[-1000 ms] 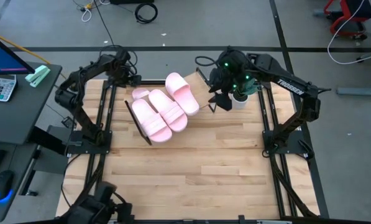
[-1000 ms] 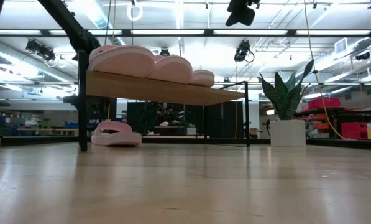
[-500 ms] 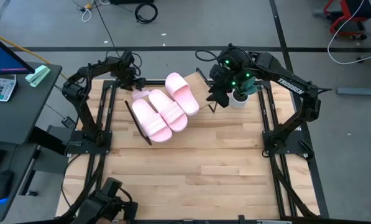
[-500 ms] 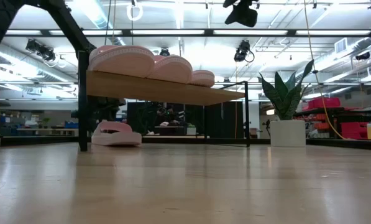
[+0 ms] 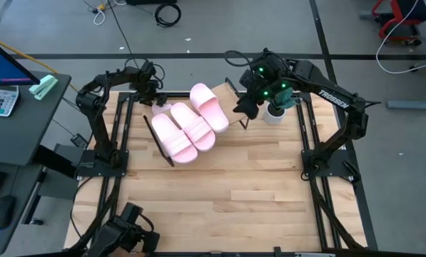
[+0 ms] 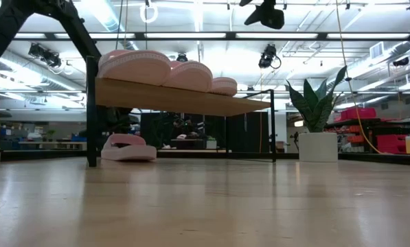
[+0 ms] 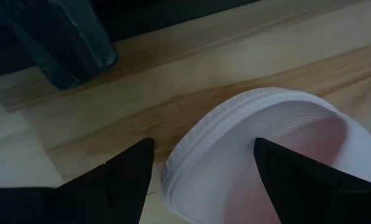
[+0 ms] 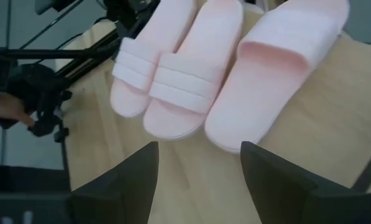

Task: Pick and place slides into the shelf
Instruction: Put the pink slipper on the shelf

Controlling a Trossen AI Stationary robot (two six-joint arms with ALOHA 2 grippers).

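Note:
Three pale pink slides (image 5: pixel 191 125) lie side by side on the slanted shelf (image 6: pixel 184 99), soles on its board. Another slide (image 6: pixel 128 147) rests sole-down on the table behind the shelf's left end, also seen in the high view (image 5: pixel 164 108). My left gripper (image 7: pixel 202 146) stands open over that slide's rounded end (image 7: pixel 247 143), pointing steeply down, one finger beside the end and one over it. My right gripper (image 8: pixel 197 149) hangs open and empty high above the shelf's right end (image 5: pixel 242 111), looking down on the shelved slides (image 8: pixel 191 81). My left gripper's fingers (image 7: pixel 123 180) straddle the rounded end of the slide on the table from above. I cannot tell whether they touch it.
A potted plant in a white pot (image 5: pixel 273 113) stands at the table's far right, beside the shelf's end and under the right arm. The shelf's thin black frame legs (image 6: pixel 91 110) stand close to the loose slide. Bare tabletop (image 5: pixel 227 185) fills the near half.
My left gripper has come down toward the slide on the table behind the shelf, staying open, and now is only over its rounded end in the high view. My right gripper has rolled about its own axis while staying in place. No slide has moved.

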